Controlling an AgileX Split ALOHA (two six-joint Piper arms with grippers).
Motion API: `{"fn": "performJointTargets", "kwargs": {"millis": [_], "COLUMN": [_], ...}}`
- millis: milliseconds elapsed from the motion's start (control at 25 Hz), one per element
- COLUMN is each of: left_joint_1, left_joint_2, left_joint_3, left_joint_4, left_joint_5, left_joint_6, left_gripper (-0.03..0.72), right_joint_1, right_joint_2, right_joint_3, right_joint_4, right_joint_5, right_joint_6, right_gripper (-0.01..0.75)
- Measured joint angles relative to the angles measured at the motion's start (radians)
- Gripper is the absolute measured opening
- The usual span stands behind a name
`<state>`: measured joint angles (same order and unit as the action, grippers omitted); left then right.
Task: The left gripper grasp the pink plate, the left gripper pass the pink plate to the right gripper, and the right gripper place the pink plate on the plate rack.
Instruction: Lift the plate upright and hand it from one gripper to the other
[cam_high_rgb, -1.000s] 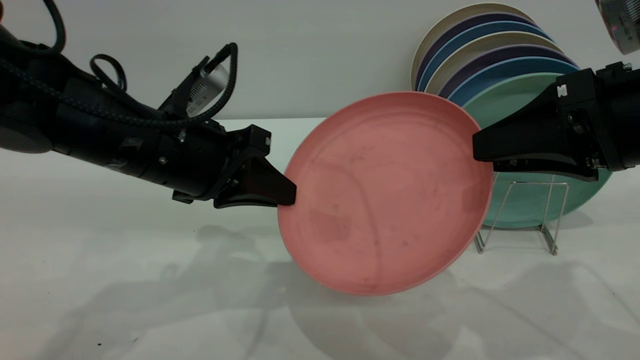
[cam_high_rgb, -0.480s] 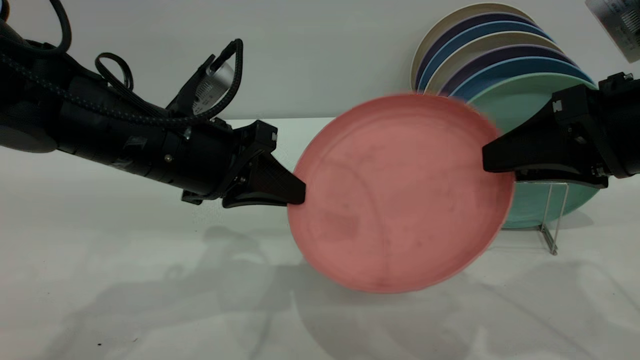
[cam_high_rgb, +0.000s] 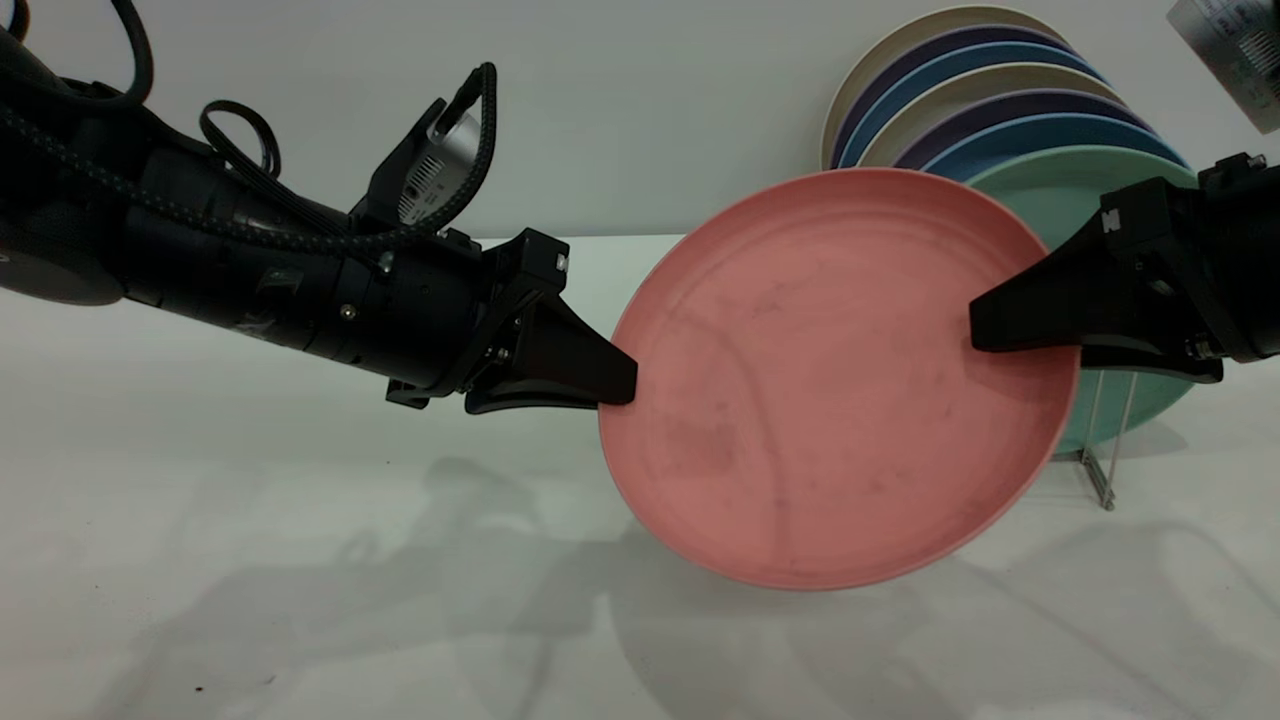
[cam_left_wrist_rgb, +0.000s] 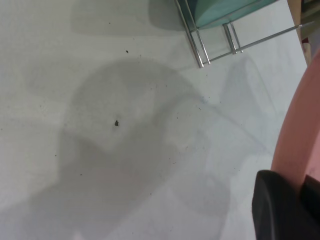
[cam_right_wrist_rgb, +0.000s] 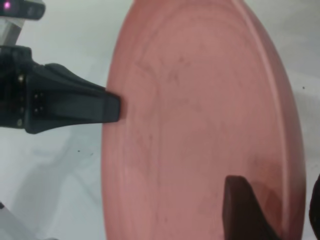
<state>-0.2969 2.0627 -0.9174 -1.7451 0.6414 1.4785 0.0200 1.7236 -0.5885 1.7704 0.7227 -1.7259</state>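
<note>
The round salmon-pink plastic plate (cam_high_rgb: 838, 380) is held above the counter (cam_high_rgb: 300, 560), clamped by the left pincer (cam_high_rgb: 620, 385) and straddled by the right pincer (cam_high_rgb: 985, 330), whose closure cannot be told; premature release could drop it.

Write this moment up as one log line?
stage: handover | left gripper: shut on pink plate | right gripper: straddling opposite rim | plate: airborne

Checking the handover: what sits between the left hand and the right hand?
Only the pink plate, held on edge above the table: the left hand grips one rim, the right hand straddles the opposite rim. Exterior view.
</note>
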Motion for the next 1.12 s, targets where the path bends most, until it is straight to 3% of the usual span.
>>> {"fn": "performJointTargets", "kwargs": {"millis": [480,680,840,1000,1120], "left_joint_1": [0.000,0.000,0.000,0.002,0.002], "left_joint_2": [0.000,0.000,0.000,0.000,0.000], "left_joint_3": [0.000,0.000,0.000,0.000,0.000], "left_joint_4": [0.000,0.000,0.000,0.000,0.000], "left_joint_5": [0.043,0.047,0.054,0.089,0.159], "left_joint_6": [0.003,0.011,0.014,0.014,0.014], "left_gripper": [0.020,0.020,0.028,0.074,0.162], "right_joint_1": [0.000,0.000,0.000,0.000,0.000], "right_joint_2": [0.000,0.000,0.000,0.000,0.001], "right_joint_3": [-0.001,-0.001,-0.001,-0.001,-0.001], "right_joint_4": [0.000,-0.009,-0.019,-0.020,-0.028], "right_joint_5": [0.058,0.037,0.021,0.003,0.029], "right_joint_6": [0.073,0.105,0.124,0.127,0.127], "right_gripper": [0.191,0.117,0.104,0.094,0.077]}}
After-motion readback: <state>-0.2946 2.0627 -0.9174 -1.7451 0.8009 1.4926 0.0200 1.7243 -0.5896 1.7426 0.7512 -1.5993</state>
